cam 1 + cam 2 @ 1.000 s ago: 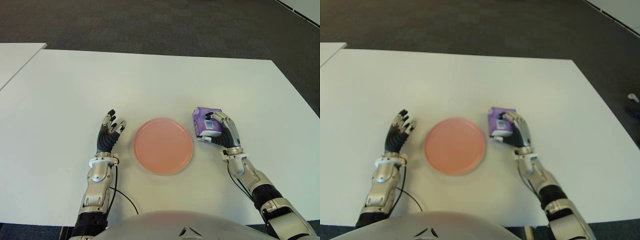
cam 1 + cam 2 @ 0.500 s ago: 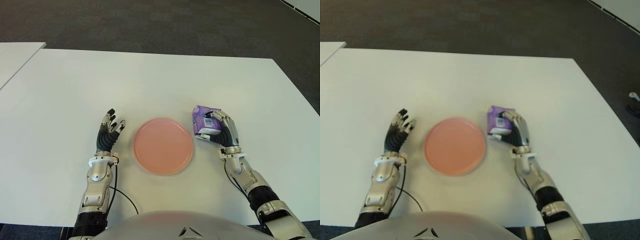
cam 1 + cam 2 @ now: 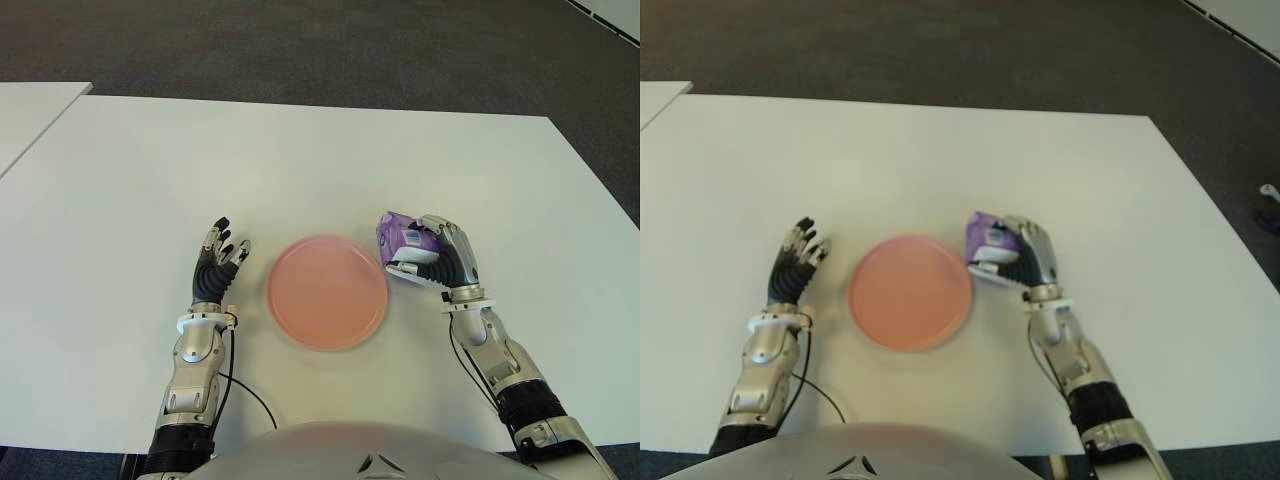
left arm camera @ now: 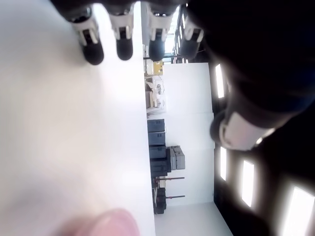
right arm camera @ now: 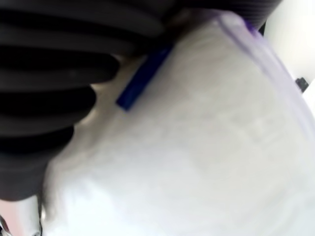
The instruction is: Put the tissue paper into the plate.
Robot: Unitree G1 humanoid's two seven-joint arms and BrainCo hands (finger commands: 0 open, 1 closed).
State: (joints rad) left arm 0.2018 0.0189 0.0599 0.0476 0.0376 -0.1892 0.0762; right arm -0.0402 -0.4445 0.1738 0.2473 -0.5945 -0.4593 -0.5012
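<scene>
The right hand [image 3: 440,262], closed around the tissue pack [image 3: 400,238], sits just beside the plate's [image 3: 327,291] right rim with nothing between them. The left hand [image 3: 217,266] shows near the plate's left rim. The rest of the worktop [image 3: 300,160] lies bare.

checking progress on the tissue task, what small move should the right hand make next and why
Probably carry the tissue pack a little further toward the robot's left, over the plate, then release. The right hand grips the pack just beside the plate's right rim, not yet above it. The left hand shows open, left of the plate.
</scene>
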